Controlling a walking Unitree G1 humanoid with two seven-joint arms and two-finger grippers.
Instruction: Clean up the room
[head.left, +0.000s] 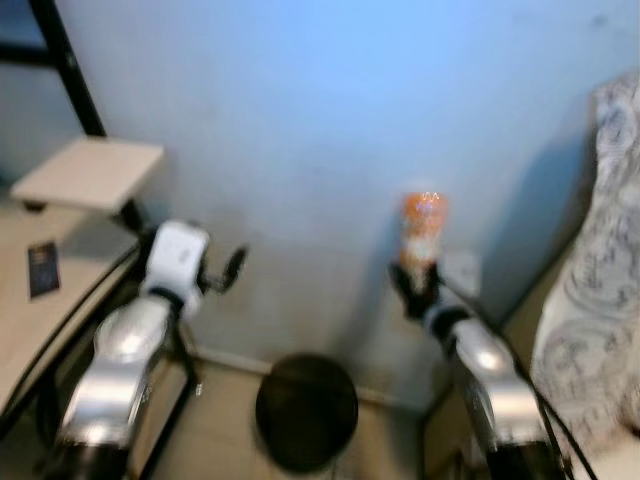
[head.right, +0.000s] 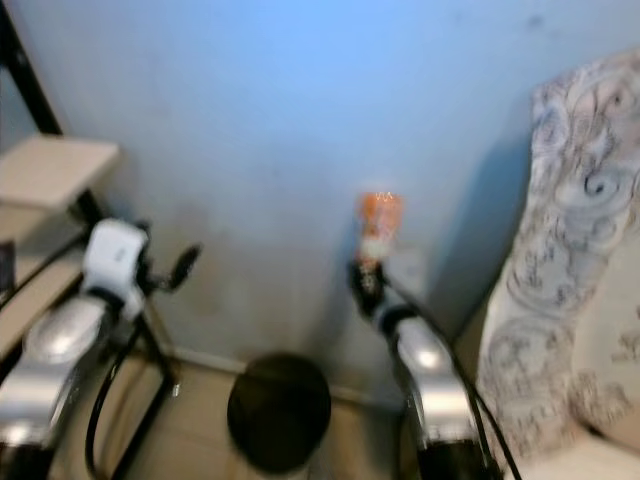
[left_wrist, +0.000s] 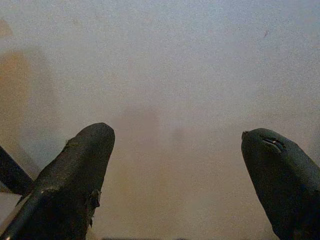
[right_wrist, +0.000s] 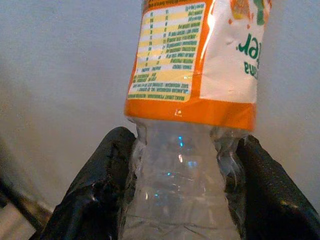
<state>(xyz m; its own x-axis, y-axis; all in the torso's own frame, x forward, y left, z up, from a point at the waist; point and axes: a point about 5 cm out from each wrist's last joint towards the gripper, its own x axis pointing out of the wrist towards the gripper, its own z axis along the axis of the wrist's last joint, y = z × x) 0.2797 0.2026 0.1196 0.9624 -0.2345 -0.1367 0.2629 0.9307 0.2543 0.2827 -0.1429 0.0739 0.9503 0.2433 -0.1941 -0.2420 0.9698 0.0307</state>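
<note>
Clear plastic bottle (right_wrist: 185, 125) with orange label upside down in right end effector (head.left: 412, 285), fingers (right_wrist: 95, 200) pinching its crumpled lower part, bottle being held up in front of pale blue wall (head.left: 330, 120). Left end effector (head.left: 232, 268) hovering at similar height, fingers (left_wrist: 75, 175) spread wide, gripping nothing. Round black bin (head.left: 306, 410) sitting on floor between both arms, below bottle and slightly to its left. Light wooden tabletop (head.left: 88, 172) on black frame at far left. Patterned fabric (head.left: 590, 300) lying at right.
</note>
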